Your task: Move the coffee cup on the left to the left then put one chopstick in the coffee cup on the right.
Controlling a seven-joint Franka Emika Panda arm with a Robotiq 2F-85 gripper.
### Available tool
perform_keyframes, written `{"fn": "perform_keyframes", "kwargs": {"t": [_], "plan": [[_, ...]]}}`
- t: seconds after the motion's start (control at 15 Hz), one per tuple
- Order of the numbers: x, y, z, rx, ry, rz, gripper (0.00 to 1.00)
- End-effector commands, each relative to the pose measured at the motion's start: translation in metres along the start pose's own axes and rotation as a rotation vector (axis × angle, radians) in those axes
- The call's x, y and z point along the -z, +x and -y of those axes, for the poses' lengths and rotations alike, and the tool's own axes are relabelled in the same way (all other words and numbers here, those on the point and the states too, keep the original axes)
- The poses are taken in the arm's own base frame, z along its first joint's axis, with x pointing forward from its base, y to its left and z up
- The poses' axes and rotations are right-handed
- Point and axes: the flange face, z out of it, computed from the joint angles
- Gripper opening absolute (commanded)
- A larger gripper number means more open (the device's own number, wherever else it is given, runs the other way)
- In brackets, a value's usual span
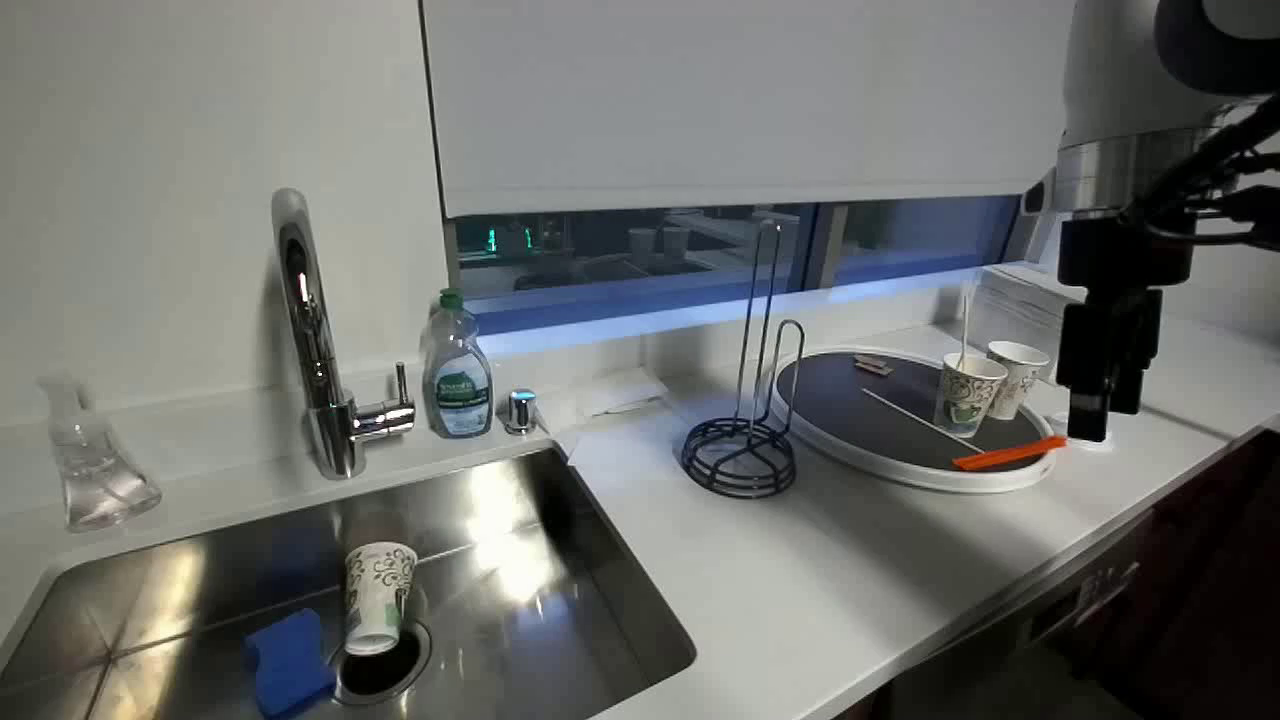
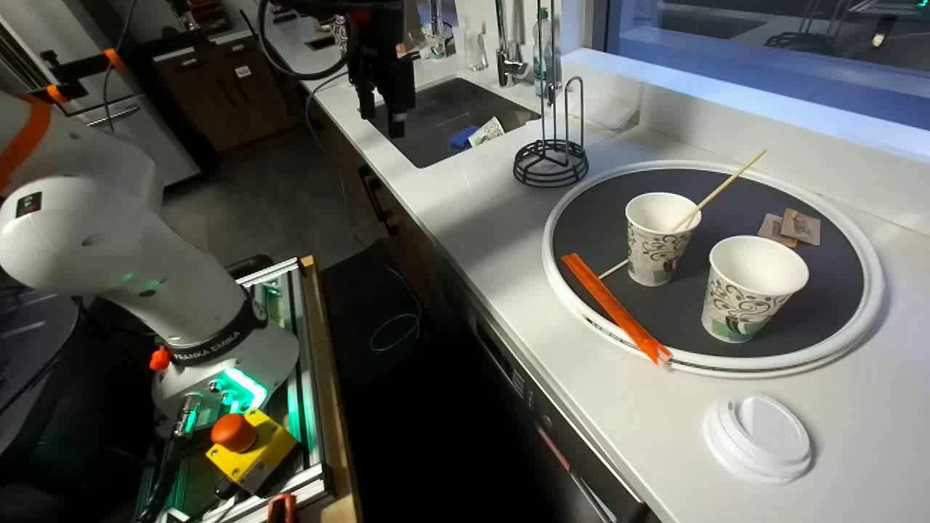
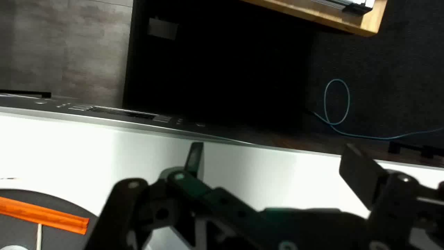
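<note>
Your gripper (image 3: 276,166) hung above the counter (image 2: 501,247), near its front edge and off the tray (image 2: 835,283), with its fingers (image 3: 360,176) spread wide and nothing between them. The left cup (image 2: 657,247) stood upright on the tray, nearer the sink (image 1: 540,650) than the right cup (image 2: 752,294), also upright; both sat about midway between the tray's front edge and its back. One chopstick (image 2: 723,187) leaned in the left cup, its top tilted toward the counter's back edge, and a second chopstick (image 1: 905,412) lay flat on the tray, running toward the orange wrapper (image 2: 617,308) at the front edge. No stick showed in the right cup, so that step looked undone. The cups looked like thin paper: light, easily dented, ready to tip. A soft squeeze low on the left cup's wall seemed your safer hold, minding its neighbour. The chopsticks looked stiff, slim and apt to roll; the leaning one offered a free top end to pinch, while the flat one seemed to call for fingertips almost on the tray.
</note>
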Motion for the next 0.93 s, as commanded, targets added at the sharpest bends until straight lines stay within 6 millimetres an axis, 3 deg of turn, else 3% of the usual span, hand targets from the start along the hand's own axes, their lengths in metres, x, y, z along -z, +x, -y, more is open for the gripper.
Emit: {"fn": "perform_keyframes", "kwargs": {"t": [0.0, 0.27, 0.4, 0.87], "plan": [[0.0, 0.0, 0.0, 0.0, 0.0, 0.0, 1.0], [0.0, 0.0, 0.0, 0.0, 0.0, 0.0, 1.0], [0.0, 0.005, -0.015, -0.029, 0.0, -0.001, 1.0], [0.016, 0.04, -0.137, -0.333, -0.017, -0.264, 1.0]]}}
